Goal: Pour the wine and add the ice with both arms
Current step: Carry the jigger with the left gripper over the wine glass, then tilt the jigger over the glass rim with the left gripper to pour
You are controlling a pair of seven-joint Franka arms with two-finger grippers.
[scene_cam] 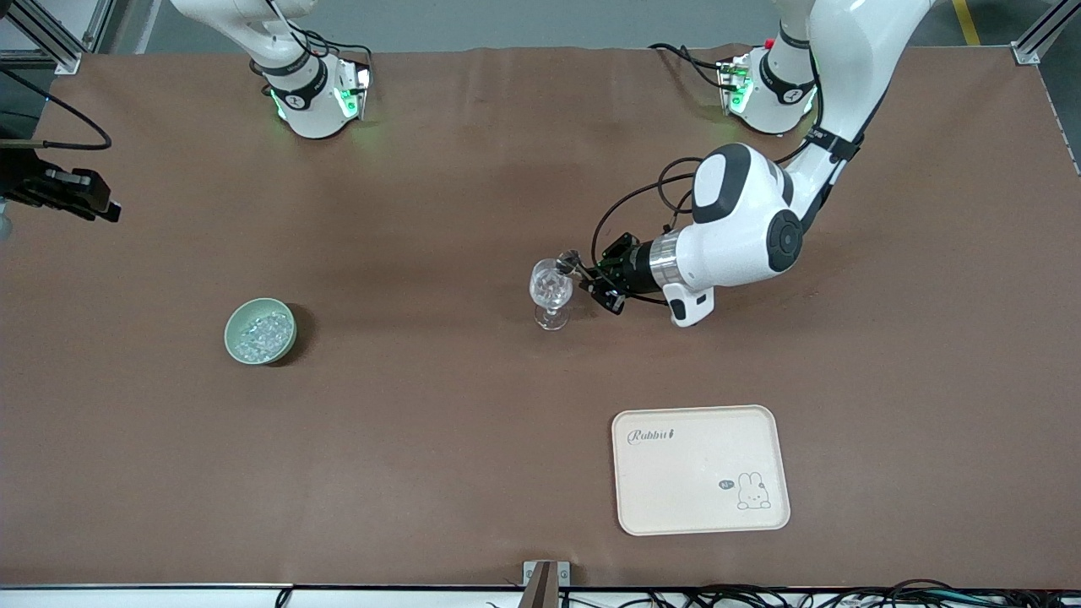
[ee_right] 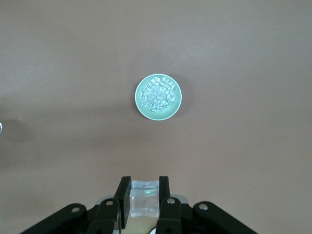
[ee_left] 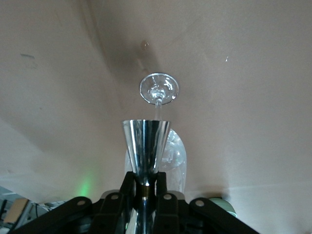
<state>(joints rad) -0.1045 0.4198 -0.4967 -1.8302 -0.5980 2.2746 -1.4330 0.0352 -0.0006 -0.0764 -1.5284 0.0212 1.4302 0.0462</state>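
Grips the silvery jigger (ee_left: 145,146) at its narrow waist with the left claw (ee_left: 145,187), closed tight on the metal. Holds it tipped over the rim of the stemmed glass (scene_cam: 551,291), which stands upright on the brown counter (scene_cam: 422,211) about the middle, toward the left arm's end. Shows no liquid, neither in the jigger nor in the glass. Gives in the front view only a small glint of the jigger just beside the glass rim; gives in the left wrist view the wide mouth of the jigger clearly, with the round foot of the glass past it. Holds with the right claw (ee_right: 144,187) one clear ice cube (ee_right: 145,197), pinched between both fingers, high over bare counter. Tells this only in the right wrist view; cannot make out the cube in the front view. Keeps the rest of the ice (scene_cam: 263,333) as a heap of small glassy bits in the pale green bowl (scene_cam: 230,333), toward the right arm's end of the counter, well apart from the glass and a little nearer to the front camera. Shows also, only in the front view, a cream tray (scene_cam: 692,473) with a rabbit drawing, flat on the counter, nearer to the camera than the glass.
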